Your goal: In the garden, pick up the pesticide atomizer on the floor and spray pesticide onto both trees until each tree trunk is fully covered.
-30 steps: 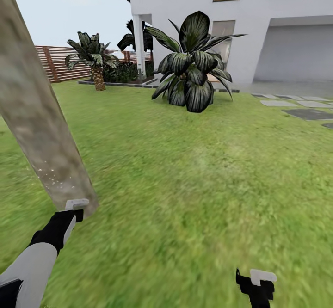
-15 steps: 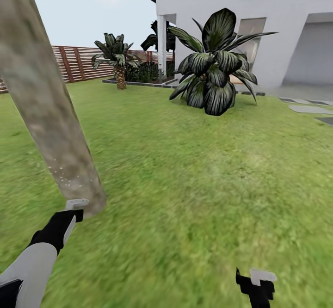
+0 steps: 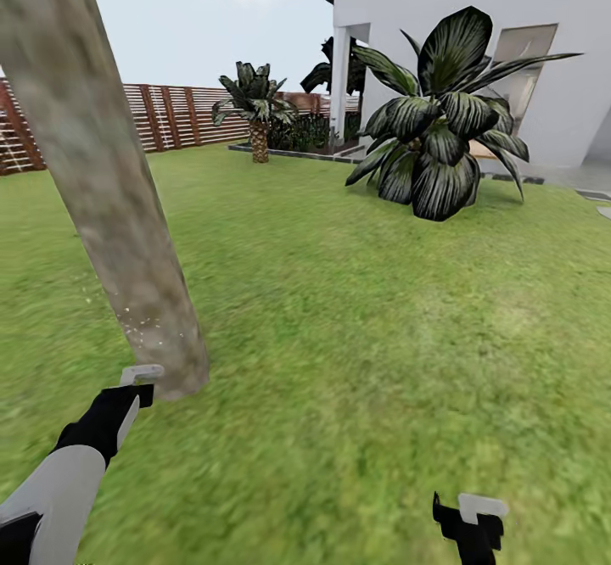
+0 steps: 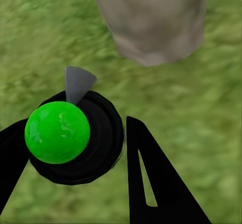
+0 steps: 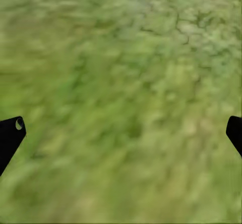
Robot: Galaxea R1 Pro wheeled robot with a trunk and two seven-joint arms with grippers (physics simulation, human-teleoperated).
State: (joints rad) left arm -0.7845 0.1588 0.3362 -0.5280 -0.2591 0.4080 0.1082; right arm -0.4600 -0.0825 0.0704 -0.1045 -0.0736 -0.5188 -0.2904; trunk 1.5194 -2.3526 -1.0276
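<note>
We see the pesticide atomizer [image 4: 75, 138] clamped between the black fingers [image 4: 156, 183] of the left gripper [image 4: 75, 148]: a round black body with a bright green cap and a small grey nozzle that points at the base of the tree trunk [image 4: 151, 22]. What the bottle holds we cannot tell, as its walls are opaque. In the head view the left gripper [image 3: 136, 383] sits just beside the foot of the tree trunk [image 3: 110, 183], where a scatter of pale specks shows on the bark, and the atomizer itself is mostly hidden behind the wrist. The trunk is cut off by the top edge of that view, so its crown is out of sight. The right gripper [image 3: 471, 518] hangs low over the grass lawn [image 3: 356, 319], well apart from the trunk; from its own wrist camera its two dark fingertips [image 5: 11, 133] stand wide apart with nothing between them but blurred turf. Beyond the lawn stand a broad dark-leaved plant [image 3: 441, 132], a short palm [image 3: 257, 111], the slatted wooden fence [image 3: 170, 115] and the white house [image 3: 475, 5], itself cut off at the view's right edge.
</note>
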